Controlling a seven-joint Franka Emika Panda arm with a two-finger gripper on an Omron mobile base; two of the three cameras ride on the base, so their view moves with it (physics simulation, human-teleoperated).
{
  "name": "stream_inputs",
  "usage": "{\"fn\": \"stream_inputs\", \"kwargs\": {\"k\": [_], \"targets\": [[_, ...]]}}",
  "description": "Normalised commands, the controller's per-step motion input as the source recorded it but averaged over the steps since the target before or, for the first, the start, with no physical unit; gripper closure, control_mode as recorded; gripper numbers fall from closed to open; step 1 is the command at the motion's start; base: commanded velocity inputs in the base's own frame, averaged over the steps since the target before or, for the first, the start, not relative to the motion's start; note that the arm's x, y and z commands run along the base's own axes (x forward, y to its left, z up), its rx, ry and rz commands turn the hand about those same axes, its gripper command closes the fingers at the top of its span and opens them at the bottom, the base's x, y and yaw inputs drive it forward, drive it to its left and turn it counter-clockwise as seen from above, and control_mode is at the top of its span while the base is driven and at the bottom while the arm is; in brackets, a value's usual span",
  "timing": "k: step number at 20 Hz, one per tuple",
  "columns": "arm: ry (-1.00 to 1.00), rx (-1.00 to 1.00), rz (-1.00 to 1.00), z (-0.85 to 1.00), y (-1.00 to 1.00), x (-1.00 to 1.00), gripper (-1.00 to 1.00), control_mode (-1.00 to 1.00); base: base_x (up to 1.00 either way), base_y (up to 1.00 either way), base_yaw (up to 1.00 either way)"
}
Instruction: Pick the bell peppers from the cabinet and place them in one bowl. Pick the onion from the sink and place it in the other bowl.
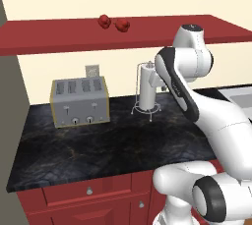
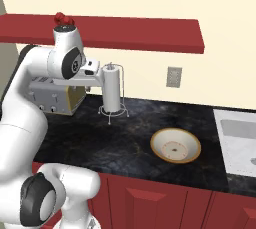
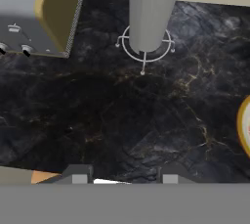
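Observation:
Two dark red lumpy bell peppers [image 1: 104, 21] [image 1: 122, 24] lie side by side on the long red cabinet [image 1: 157, 31], well above my hand; one of the bell peppers [image 2: 63, 19] peeks over my arm in the right base view. The pale tan bowl [image 2: 175, 145] rests on the black counter right of the arm, and its rim [image 3: 245, 125] shows in the hand view. The sink [image 2: 237, 140] lies at the far right. The onion and the other bowl are out of view. My gripper [image 3: 126, 175] points down over bare counter, open, nothing between its fingertips.
A grey toaster [image 1: 79, 102] stands at the back left of the counter. Beside my hand is a paper towel holder [image 2: 111, 90] on a wire base. An outlet [image 2: 173, 77] is on the wall. Red base cabinets run under the counter's front edge.

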Motion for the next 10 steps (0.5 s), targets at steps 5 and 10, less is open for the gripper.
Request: {"fn": "stream_inputs", "kwargs": {"k": [5,10], "targets": [[0.00,0.00,0.01,0.00,0.00,-0.12,-1.00,-1.00,0.00,0.00,0.00],[-0.11,0.00,0.04,0.21,0.00,-0.43,-1.00,-1.00,0.00,0.00,0.00]]}}
